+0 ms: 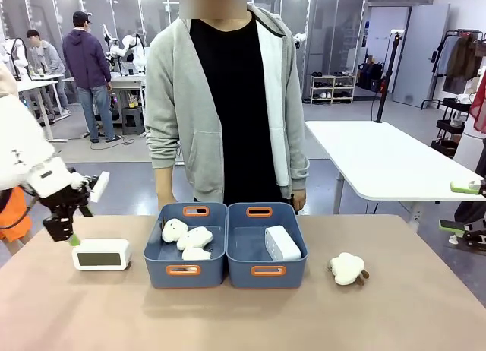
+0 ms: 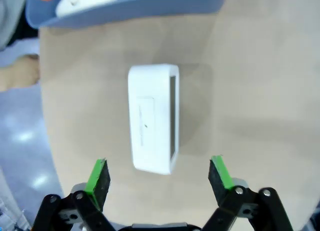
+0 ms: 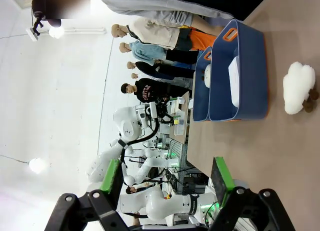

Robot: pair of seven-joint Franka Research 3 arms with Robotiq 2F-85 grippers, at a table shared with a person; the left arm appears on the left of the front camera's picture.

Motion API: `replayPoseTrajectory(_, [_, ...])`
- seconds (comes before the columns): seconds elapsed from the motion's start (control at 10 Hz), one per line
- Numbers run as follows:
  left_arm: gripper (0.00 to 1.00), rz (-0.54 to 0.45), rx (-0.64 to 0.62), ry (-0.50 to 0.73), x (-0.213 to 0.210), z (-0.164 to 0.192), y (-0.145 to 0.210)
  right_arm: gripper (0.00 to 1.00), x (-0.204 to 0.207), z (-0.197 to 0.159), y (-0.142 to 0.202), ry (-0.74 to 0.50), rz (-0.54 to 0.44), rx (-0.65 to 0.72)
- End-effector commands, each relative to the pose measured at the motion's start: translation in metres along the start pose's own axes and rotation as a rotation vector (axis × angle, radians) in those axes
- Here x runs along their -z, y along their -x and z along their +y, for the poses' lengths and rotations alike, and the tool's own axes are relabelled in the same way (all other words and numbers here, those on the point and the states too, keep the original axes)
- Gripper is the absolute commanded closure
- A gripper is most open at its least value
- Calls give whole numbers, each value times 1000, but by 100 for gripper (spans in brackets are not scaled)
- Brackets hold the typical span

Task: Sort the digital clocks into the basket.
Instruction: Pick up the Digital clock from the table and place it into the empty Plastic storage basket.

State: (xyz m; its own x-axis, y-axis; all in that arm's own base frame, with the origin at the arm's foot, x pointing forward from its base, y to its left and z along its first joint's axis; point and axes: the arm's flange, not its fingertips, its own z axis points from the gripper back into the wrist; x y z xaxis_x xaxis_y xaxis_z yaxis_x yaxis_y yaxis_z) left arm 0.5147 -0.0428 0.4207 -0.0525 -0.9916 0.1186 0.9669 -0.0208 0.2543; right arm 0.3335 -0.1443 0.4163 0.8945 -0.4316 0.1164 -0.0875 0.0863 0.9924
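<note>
Blue-grey plastic forms the basket at mid-table, and one digital clock lies inside it, toward its right wall. A second tub of the same kind stands against the basket's left side, holding three cream plush toys. Another plush toy sits on the table to the right of the basket, apart from it. A person stands just behind the basket at the far edge, hands hanging low behind the tubs' far rims.

The other digital clock rests on the table left of the basket, beyond the second tub, with its display facing the robot's side. Nothing lies between it and the tubs. The left gripper hangs over the end of this clock farthest from the basket, pointing down, its arm entering from the left. In the left wrist view its fingers are spread wide. The clock lies lengthwise along the gap between them, its near end about level with the pads and touching neither.

The right gripper is off to the right of the basket and looks sideways across the table toward it, jaws apart with nothing between them.
</note>
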Motion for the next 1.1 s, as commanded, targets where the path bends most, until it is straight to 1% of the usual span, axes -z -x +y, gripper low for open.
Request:
replayPoseTrajectory(0.0, [0, 24, 45, 70, 16, 23, 0, 10, 1, 5, -1, -3, -8, 19])
replayPoseTrajectory(0.1, [0, 41, 40, 98, 29, 27, 0, 10, 1, 5, -1, -3, -8, 19])
replayPoseTrajectory(0.3, [0, 23, 21, 143, 59, 29, 1, 10, 1, 5, -1, -3, -8, 19])
replayPoseTrajectory(0.4, [0, 23, 14, 136, 81, 37, 2, 10, 1, 5, -1, -3, -8, 19])
replayPoseTrajectory(0.6, [0, 50, 7, 201, 99, 37, 7, 10, 1, 5, -1, -3, -8, 19])
replayPoseTrajectory(0.7, [0, 41, -2, 230, 106, 36, 6, 10, 1, 5, -1, -3, -8, 19])
replayPoseTrajectory(0.8, [34, 38, -7, 220, 113, 39, 6, 10, 1, 5, -1, -3, -8, 19])
replayPoseTrajectory(0.9, [60, 34, -18, 236, 113, 37, 6, 10, 1, 5, -1, -3, -8, 19])
replayPoseTrajectory(1.0, [94, 45, -36, 245, 113, 36, 6, 10, 1, 5, -1, -3, -8, 19])
